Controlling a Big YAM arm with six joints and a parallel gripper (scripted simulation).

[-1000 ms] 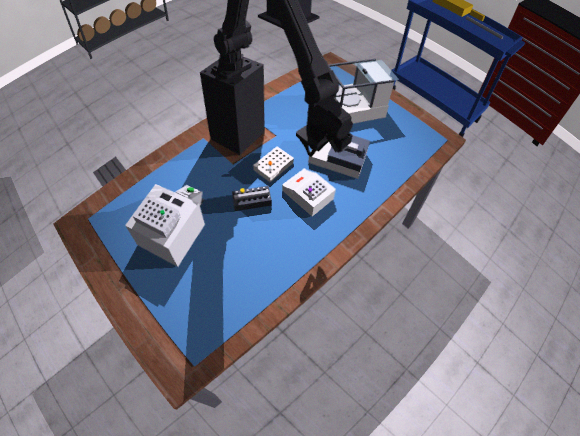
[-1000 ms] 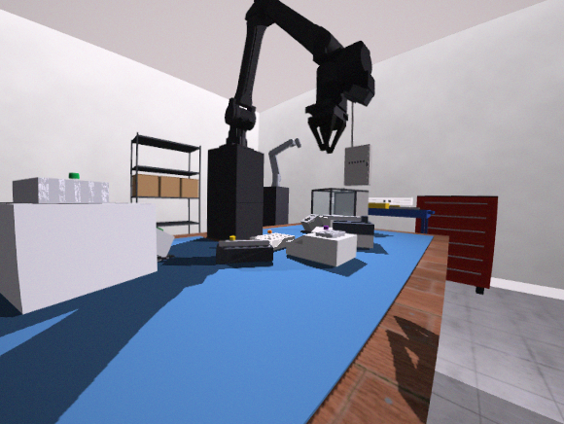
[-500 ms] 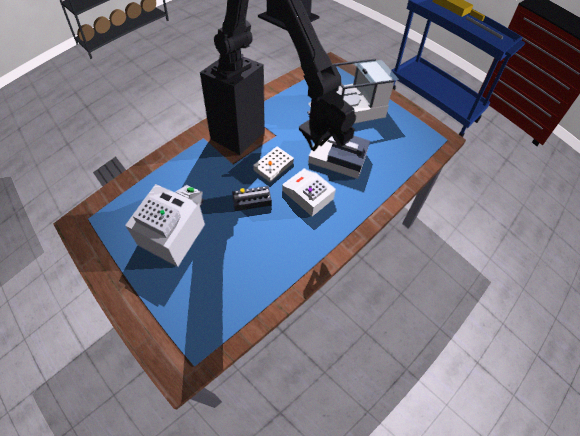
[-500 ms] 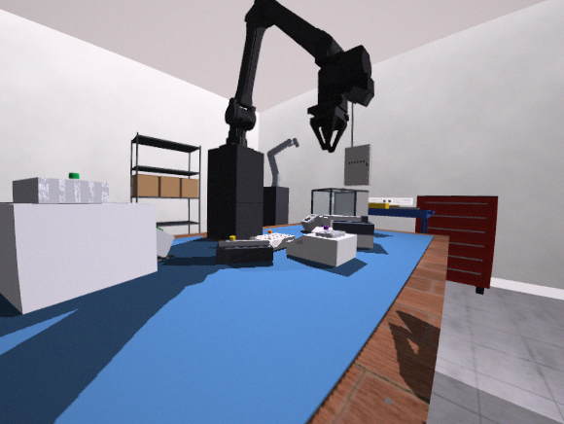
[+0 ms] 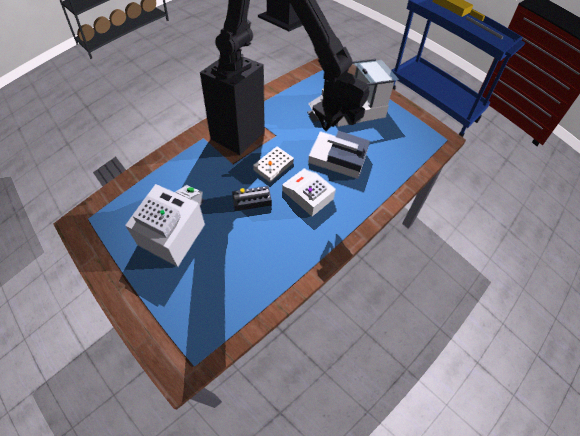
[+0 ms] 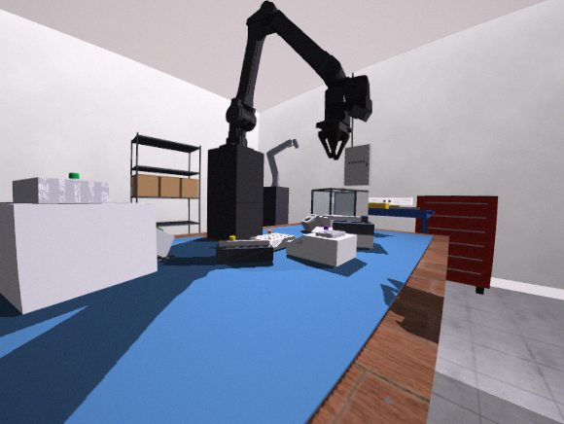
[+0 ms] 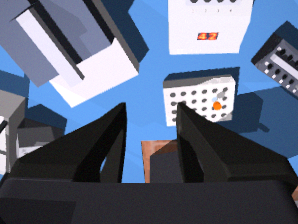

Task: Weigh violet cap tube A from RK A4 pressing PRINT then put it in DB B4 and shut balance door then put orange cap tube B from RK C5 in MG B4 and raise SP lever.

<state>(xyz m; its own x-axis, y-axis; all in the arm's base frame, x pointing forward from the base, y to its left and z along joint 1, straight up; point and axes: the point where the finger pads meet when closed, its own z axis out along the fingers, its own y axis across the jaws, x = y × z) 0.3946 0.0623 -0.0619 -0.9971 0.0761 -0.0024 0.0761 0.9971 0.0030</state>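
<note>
Tube A with the violet cap (image 5: 310, 189) (image 6: 326, 227) stands in a bore of the white dry block DB (image 5: 295, 186) (image 6: 321, 250) (image 7: 200, 16). Tube B with the orange cap (image 5: 270, 163) (image 6: 269, 231) (image 7: 217, 106) stands in the white rack RK (image 5: 281, 156) (image 7: 182, 96). My gripper (image 5: 326, 118) (image 6: 334, 155) (image 7: 151, 111) hangs high over the mat, short of the glass balance BAL (image 5: 380, 95) (image 6: 340, 199). Its fingers stand a little apart with nothing between them. The arm hides the balance's keys in the top view.
The spectrophotometer SP (image 5: 335, 156) (image 7: 60, 36) lies between the balance and the dry block. The black magnet block MG (image 5: 252, 199) (image 6: 244, 253) carries a yellow-capped tube (image 5: 242, 190). The mixer MX (image 5: 165, 225) (image 6: 73, 243) holds a green-capped tube (image 5: 161, 212).
</note>
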